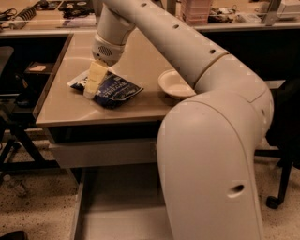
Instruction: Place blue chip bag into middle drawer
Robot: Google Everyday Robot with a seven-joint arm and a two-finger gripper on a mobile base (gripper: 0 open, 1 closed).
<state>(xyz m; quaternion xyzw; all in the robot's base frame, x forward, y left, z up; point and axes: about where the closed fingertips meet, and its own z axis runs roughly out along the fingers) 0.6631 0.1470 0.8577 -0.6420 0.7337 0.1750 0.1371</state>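
The blue chip bag [111, 89] lies flat on the beige desk top [61, 105], left of the middle, with white lettering and a white band at its left end. My gripper [91, 86] reaches down from above onto the bag's left part, its pale fingers [97, 76] touching or just over the foil. The middle drawer [117, 206] stands pulled out below the desk, a shallow grey tray with a flat floor. My arm's large white body hides the drawer's right half.
A white round bowl [173, 84] sits on the desk to the right of the bag, partly behind my arm. A grey drawer front [101, 152] is under the desk top. Black chair legs [14, 145] stand at the left. A cluttered bench [42, 14] runs behind.
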